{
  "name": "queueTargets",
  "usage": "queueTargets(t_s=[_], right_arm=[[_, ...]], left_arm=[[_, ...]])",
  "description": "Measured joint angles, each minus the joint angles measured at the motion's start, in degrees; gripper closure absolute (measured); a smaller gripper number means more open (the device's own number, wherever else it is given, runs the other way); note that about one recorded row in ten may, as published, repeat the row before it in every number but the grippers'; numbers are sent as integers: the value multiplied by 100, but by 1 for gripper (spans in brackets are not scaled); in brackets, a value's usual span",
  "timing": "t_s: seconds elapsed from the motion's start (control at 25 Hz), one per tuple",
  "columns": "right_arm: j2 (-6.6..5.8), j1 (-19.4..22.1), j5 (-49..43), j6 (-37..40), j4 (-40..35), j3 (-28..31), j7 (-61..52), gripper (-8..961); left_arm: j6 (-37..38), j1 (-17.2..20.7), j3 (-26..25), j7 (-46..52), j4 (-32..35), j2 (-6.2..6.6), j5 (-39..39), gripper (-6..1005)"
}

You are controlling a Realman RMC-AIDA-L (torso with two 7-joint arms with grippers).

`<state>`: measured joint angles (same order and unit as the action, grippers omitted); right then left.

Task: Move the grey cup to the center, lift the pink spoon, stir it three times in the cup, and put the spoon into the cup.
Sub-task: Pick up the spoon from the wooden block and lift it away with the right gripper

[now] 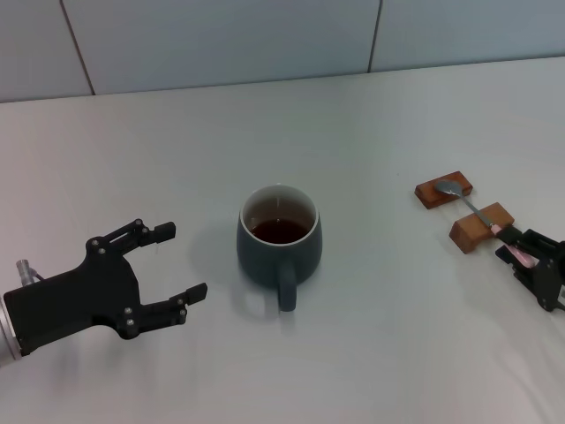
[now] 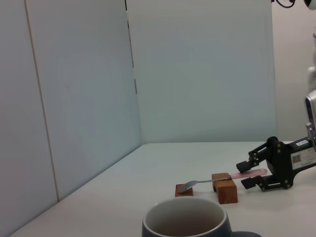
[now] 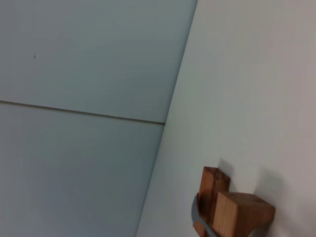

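The grey cup (image 1: pixel 279 238) stands at the middle of the table with dark liquid inside and its handle toward me; its rim also shows in the left wrist view (image 2: pixel 185 219). The pink spoon (image 1: pixel 472 210) lies across two wooden blocks at the right, bowl on the far block, pink handle toward the front right; it also shows in the left wrist view (image 2: pixel 207 182). My right gripper (image 1: pixel 514 250) is at the handle's end, and in the left wrist view (image 2: pixel 247 174) its fingers sit apart on either side of the pink handle. My left gripper (image 1: pixel 181 261) is open and empty, left of the cup.
The two brown wooden blocks (image 1: pixel 444 190) (image 1: pixel 481 226) carry the spoon; they also show close up in the right wrist view (image 3: pixel 237 212). A pale panelled wall (image 1: pixel 265 35) closes the back of the white table (image 1: pixel 397 353).
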<state>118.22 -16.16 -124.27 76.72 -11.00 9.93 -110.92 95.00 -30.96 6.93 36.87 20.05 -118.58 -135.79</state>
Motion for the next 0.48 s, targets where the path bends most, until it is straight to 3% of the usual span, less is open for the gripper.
queueTargets(t_s=[0.08, 0.2, 0.48], right_arm=[[5, 11, -1, 7, 2, 0, 0, 544], [27, 14, 0, 12, 6, -6, 27, 747], [72, 84, 28, 129, -1, 30, 227, 787]], left_arm=[[0, 2, 4, 0, -1, 1, 0, 136], [1, 7, 4, 0, -1, 2, 0, 136], [41, 41, 1, -2, -2, 2, 0, 136]])
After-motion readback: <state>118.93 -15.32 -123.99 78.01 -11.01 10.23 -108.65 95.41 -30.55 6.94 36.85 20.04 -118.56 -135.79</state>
